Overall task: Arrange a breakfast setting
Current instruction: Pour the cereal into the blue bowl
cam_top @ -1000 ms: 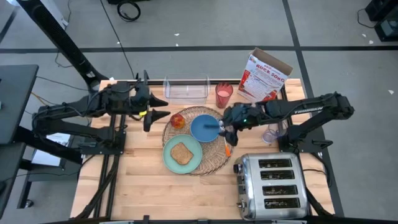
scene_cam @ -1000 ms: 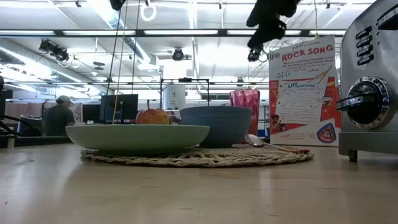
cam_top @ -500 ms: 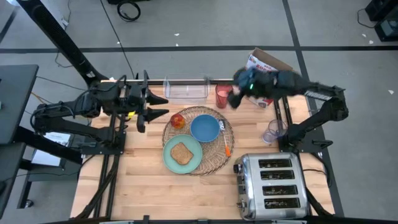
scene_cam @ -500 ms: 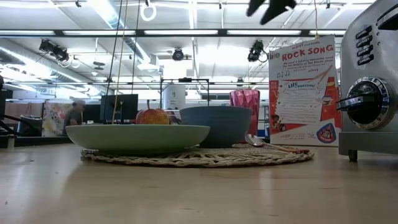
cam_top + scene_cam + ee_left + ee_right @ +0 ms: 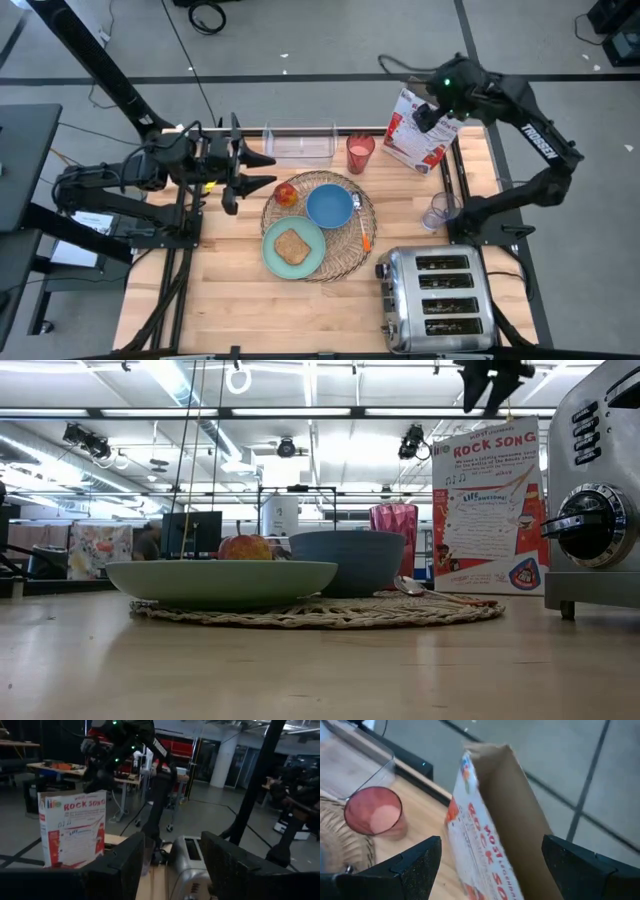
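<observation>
The round wicker placemat [image 5: 345,255] lies mid-table. On it rest the mint-green plate [image 5: 270,255] with the toast slice [image 5: 291,246], the blue bowl [image 5: 329,206], the red-yellow apple [image 5: 286,193] and the orange-handled utensil [image 5: 366,238] at its right rim. The red translucent cup [image 5: 359,153] stands on the table just beyond the mat. My left gripper [image 5: 258,170] is open and empty, left of the apple. My right gripper [image 5: 425,115] is open and empty, just above the cereal box [image 5: 425,135]; its fingers [image 5: 415,865] stand apart over the box's open top [image 5: 505,795].
A chrome toaster [image 5: 435,300] stands at the near right. A clear plastic tub [image 5: 298,142] sits at the far edge, left of the cup. A small clear glass [image 5: 436,212] stands right of the mat. Bare wood lies at the near left.
My right gripper has risen from beside the bowl and the utensil at the mat's right side, gone toward the far edge past the cup, then toward the right, and now hangs above the cereal box. The things on the mat have stayed put.
</observation>
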`<action>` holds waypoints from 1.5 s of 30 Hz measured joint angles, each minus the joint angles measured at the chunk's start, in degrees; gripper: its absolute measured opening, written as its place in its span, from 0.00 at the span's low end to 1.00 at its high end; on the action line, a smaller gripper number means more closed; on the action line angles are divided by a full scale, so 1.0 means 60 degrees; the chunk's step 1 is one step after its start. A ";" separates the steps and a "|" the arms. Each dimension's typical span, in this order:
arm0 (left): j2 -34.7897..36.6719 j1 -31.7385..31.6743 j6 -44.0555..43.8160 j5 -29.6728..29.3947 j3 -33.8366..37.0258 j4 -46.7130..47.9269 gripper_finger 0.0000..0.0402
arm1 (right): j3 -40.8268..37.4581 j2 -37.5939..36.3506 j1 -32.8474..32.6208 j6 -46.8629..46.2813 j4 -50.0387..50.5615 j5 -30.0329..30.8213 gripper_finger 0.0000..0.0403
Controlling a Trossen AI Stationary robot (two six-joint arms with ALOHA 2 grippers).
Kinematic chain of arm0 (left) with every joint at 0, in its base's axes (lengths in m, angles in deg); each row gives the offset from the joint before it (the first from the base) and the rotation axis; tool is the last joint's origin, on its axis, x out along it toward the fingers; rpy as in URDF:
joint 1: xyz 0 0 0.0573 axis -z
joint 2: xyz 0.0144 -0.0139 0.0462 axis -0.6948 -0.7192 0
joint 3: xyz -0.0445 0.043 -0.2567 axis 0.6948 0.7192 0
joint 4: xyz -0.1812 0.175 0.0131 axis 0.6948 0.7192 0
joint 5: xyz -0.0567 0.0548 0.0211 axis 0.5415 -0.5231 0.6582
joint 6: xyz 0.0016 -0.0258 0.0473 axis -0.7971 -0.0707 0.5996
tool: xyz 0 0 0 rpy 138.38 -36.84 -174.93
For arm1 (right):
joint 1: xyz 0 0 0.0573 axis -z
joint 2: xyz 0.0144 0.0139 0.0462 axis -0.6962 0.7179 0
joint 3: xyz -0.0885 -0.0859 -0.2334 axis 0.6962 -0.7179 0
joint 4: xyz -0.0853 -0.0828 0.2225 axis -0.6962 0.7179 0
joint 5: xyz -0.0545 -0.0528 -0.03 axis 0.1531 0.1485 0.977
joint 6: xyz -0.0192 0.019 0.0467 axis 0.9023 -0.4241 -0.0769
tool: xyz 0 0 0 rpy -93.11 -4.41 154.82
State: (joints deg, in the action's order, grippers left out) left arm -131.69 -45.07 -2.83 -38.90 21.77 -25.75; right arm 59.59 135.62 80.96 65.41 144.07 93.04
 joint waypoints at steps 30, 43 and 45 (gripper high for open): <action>-0.0729 0.0280 0.0958 0.0918 0.0011 -0.1724 0.61 | -0.0009 0.1979 0.2584 0.1919 0.1546 -0.3512 0.28; -0.0733 0.0248 0.1468 0.0408 0.0011 -0.1650 0.60 | -0.0022 0.1920 0.2583 0.1948 0.1558 -0.3063 0.02; -0.0733 0.0248 0.1459 0.0408 0.0011 -0.1653 0.60 | -0.0022 0.1685 0.2580 0.1944 0.1576 -0.2742 0.01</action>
State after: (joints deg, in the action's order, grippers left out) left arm -136.09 -43.58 5.92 -36.45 21.83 -35.67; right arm 59.46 145.73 96.44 77.07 153.53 76.59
